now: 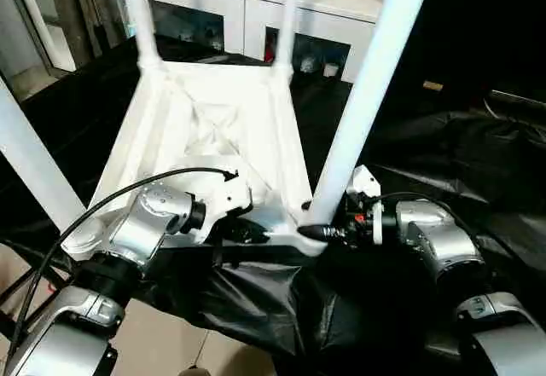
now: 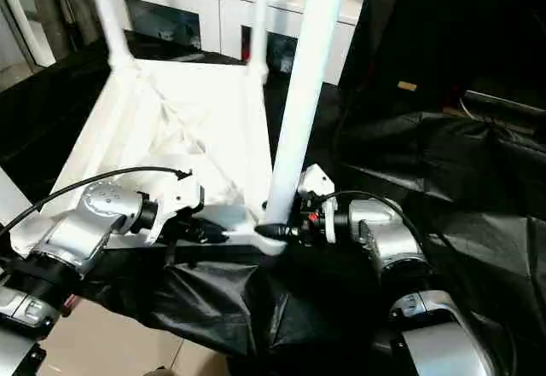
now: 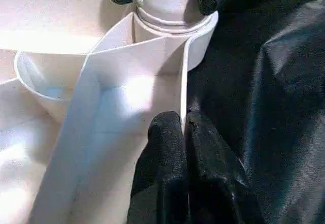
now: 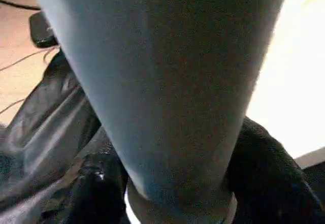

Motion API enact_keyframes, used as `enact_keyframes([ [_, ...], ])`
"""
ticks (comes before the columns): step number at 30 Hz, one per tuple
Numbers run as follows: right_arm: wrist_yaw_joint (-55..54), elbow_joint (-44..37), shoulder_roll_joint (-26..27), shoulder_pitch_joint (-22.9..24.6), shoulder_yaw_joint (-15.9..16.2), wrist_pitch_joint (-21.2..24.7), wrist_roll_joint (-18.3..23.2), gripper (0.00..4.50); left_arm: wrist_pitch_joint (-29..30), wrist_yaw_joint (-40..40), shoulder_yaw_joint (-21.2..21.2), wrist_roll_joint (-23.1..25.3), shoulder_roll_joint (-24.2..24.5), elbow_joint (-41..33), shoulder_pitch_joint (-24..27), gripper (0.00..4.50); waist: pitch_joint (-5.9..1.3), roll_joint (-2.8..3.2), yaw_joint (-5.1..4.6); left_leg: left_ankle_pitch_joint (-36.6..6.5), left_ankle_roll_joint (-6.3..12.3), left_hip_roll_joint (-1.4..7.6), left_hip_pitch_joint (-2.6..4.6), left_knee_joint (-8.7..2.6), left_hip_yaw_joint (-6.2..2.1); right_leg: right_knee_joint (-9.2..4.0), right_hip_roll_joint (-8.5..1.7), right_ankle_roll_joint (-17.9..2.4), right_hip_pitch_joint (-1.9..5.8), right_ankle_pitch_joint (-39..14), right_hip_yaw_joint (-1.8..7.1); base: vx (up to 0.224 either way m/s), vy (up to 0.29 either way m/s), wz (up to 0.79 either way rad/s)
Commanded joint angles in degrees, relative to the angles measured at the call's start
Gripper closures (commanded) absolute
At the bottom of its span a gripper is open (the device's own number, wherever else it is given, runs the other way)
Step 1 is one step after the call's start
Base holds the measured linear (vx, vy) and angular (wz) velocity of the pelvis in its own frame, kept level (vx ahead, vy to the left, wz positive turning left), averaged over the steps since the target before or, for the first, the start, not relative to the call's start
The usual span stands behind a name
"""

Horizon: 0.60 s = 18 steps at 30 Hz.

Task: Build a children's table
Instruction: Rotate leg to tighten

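Four white legs (image 1: 368,86) on upturned ribbed tabletop (image 1: 213,124)

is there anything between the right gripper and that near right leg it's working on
Nothing visible. The right gripper already has its fingers either side of the leg at its base, where it sits in the tabletop corner socket.

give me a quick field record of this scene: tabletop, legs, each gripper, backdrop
tabletop: white tabletop, upside down on black sheet
legs: four white legs standing up from its corners
near right leg: leg seated in corner socket
left gripper: left gripper shut on the tabletop's rim wall
right gripper: right gripper, jaws around that leg's base
backdrop: white cabinet
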Motion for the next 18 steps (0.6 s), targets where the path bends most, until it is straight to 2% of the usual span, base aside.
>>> enact_keyframes([
  [1, 3.38, 0.25, 0.05, 0.77, 2.72, 1.02, -1.66, 2.14, 0.11, 0.35, -0.71, -0.45, -0.52, 0.74, 0.63, 4.5, -2.67, 0.11, 0.15, -10.46, 2.14, 1.55, 0.13, -3.56, 0.26, -3.57, -2.9, -13.07, 2.79, -6.56, 2.29, 0.0, 0.0, 0.0],
  [6, 3.84, -1.31, 0.51, 2.03, 2.68, 2.41, -0.95, 2.24, 0.12, 1.9, -0.15, -0.34, -1.26, 1.54, 0.33, 4.5, -2.66, 0.04, 0.14, -9.93, 2.35, 1.49, 0.1, -3.52, 0.28, -3.54, -2.82, -13.08, 2.82, -5.89, 2.29, 0.0, 0.0, 0.0],
  [10, -0.61, -1.7, 1.95, 3.32, 1.64, 3.07, -0.54, 2.29, 0.91, 6.85, 1.1, 0.35, -3.39, 3.27, -0.74, 4.5, -2.65, -0.01, 0.32, -9.58, 2.48, 1.45, 0.15, -3.49, 0.33, -3.59, -2.77, -12.87, 2.75, -5.82, 2.34, 0.0, 0.0, 0.0],
  [11, -8.38, 0.21, 3.88, 3.27, 0.27, 2.38, -1.51, 2.29, 2.14, 11.74, 2.14, 0.9, -5.29, 4.93, -2.06, 4.5, -2.44, 0.01, 0.32, -10.57, 2.07, 1.41, 0.27, -3.64, 0.31, -3.89, -2.85, -12.46, 2.56, -7.62, 2.42, 0.0, 0.0, 0.0],
  [12, -10.07, 0.71, 4.27, 3.19, -0.02, 2.16, -1.77, 2.31, 2.38, 12.7, 2.33, 1.01, -5.67, 5.28, -2.35, 4.5, -2.24, 0.11, 0.18, -12.6, 0.93, 1.33, 0.23, -4.03, 0.08, -4.29, -2.99, -11.35, 2.53, -12.17, 2.39, 0.0, 0.0, 0.0],
  [13, -11.54, 1.14, 4.62, 3.12, -0.27, 1.97, -1.99, 2.33, 2.59, 13.53, 2.49, 1.11, -6.0, 5.59, -2.61, 4.5, -2.24, 0.11, 0.18, -12.6, 0.93, 1.33, 0.23, -4.03, 0.08, -4.29, -2.99, -11.35, 2.53, -12.17, 2.39, 0.0, 0.0, 0.0],
  [14, -18.76, 3.28, 6.17, 2.59, -1.32, 1.93, -3.11, 2.36, 3.22, 17.11, 3.21, 1.45, -7.53, 6.87, -3.54, 4.5, -2.01, -0.02, -0.18, -15.86, -0.68, 1.27, 0.42, -4.28, -0.13, -5.09, -3.27, -9.2, 2.29, -20.02, 2.42, 0.0, 0.0, 0.0],
  [15, -24.5, 5.0, 7.63, 2.18, -2.28, 2.11, -3.65, 2.36, 3.93, 19.73, 3.61, 1.7, -8.9, 7.76, -4.19, 4.5, -1.96, -0.03, -0.55, -17.49, -1.37, 1.24, 0.53, -4.4, -0.38, -5.44, -3.36, -7.99, 2.19, -23.67, 2.42, 0.0, 0.0, 0.0],
  [17, -28.56, 6.04, 8.99, 1.97, -3.19, 2.42, -3.64, 2.43, 4.45, 21.98, 3.91, 1.91, -10.18, 8.35, -4.63, 4.5, -1.86, 0.0, -0.96, -19.1, -1.77, 1.18, 0.53, -4.61, -0.67, -5.89, -3.41, -6.4, 2.12, -27.38, 2.25, 0.0, 0.0, 0.0],
  [18, -34.25, 7.0, 11.3, 1.65, -4.42, 3.51, -3.49, 2.45, 5.37, 24.52, 4.1, 2.18, -12.09, 8.94, -5.17, 4.5, -1.82, 0.35, -1.23, -20.34, -1.78, 1.2, 0.8, -4.6, -0.63, -6.23, -3.37, -5.91, 1.76, -28.34, 2.37, 0.0, 0.0, 0.0],
])
